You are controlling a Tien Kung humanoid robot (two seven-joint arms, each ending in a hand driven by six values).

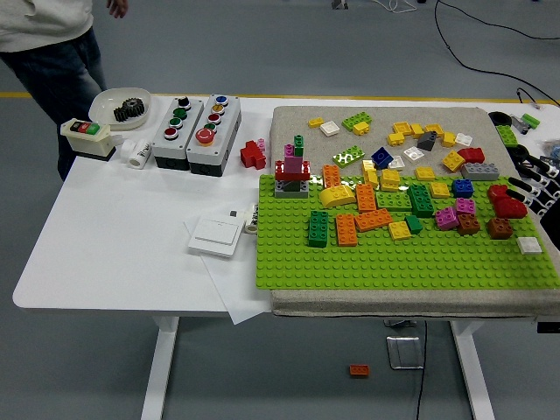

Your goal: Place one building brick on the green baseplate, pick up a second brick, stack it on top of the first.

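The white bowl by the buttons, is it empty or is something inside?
Not empty. The white bowl at the table's far left holds a dark toothed gear, lying inside it.

White plate (112, 115) with black gear (129, 108) far-left on counter (105, 254); two button boxes (197, 123) beside; person (44, 44) behind.

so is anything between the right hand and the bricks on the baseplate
Nothing visible blocks it. The right hand sits at the table's right edge, right beside the red bricks on the green baseplate; the nearest bricks lie directly in front of it.
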